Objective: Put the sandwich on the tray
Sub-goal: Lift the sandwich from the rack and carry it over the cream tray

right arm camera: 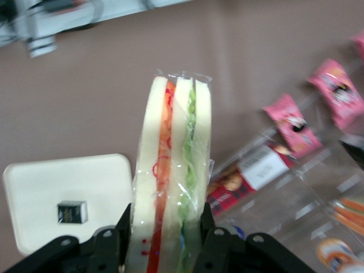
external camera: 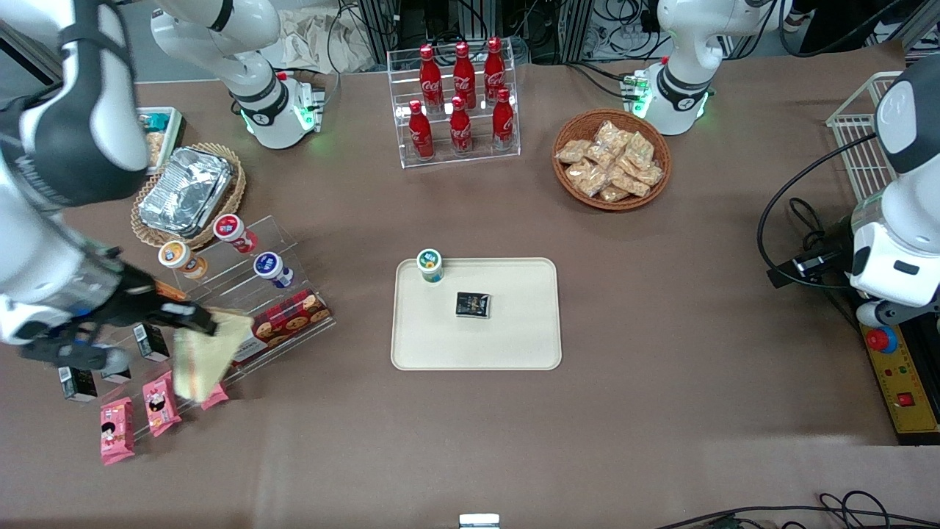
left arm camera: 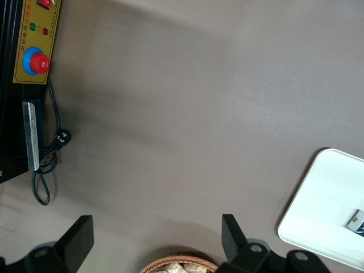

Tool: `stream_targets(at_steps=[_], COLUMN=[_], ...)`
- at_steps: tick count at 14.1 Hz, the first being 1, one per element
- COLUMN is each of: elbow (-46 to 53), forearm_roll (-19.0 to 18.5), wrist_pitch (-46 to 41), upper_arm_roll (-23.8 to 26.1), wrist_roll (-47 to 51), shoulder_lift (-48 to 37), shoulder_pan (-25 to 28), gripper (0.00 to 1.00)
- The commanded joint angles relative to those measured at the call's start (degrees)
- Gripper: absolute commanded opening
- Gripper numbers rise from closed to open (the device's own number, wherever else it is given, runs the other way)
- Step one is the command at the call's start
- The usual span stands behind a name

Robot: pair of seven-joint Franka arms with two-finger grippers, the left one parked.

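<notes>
The six red bottles (external camera: 461, 99) in the clear acrylic rack (external camera: 453, 105) carry the white "Coca-Cola" script; it is legible on the nearer row and partly legible on the row farther from the front camera. No other text can be read. The lids of the small cups (external camera: 429, 258), the dark packet (external camera: 472, 305) on the tray (external camera: 476, 345), the pink snack packs (external camera: 117, 430) and the white barcode label (right arm camera: 263, 170) on the red cookie box (external camera: 287, 316) all bear printing too small to make out.
</notes>
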Motion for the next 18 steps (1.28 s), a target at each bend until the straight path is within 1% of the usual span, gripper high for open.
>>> stream_targets(at_steps=[1, 2, 5, 6, 9, 11, 15, 17, 18], elbow=[0.8, 0.8, 0.8, 0.8, 0.7, 0.7, 0.6, 0.3, 0.2], forearm_roll=[-1.3, -2.2, -8.7, -10.1, -10.8, -12.4, -13.1, -16.2, -16.9], wrist_pitch=[3.6, 5.6, 12.4, 14.0, 17.3, 20.2, 23.9, 24.7, 25.2], upper_arm_roll=[-0.8, -0.7, -0.7, -0.7, -0.7, -0.8, -0.8, -1.0, -1.0], wrist_roll=[-5.6, -7.2, -15.3, -17.2, -26.5, -33.1, -40.6, -48.9, -49.9], shoulder_lift=[1.4, 2.7, 6.1, 7.4, 11.4, 14.6, 19.3, 21.1, 21.9], shoulder_pan=[7.6, 9.8, 16.9, 18.3, 22.0, 23.8, 25.9, 26.7, 26.7], gripper=[0.48, 0.48, 0.48, 0.48, 0.48, 0.48, 0.48, 0.48, 0.48])
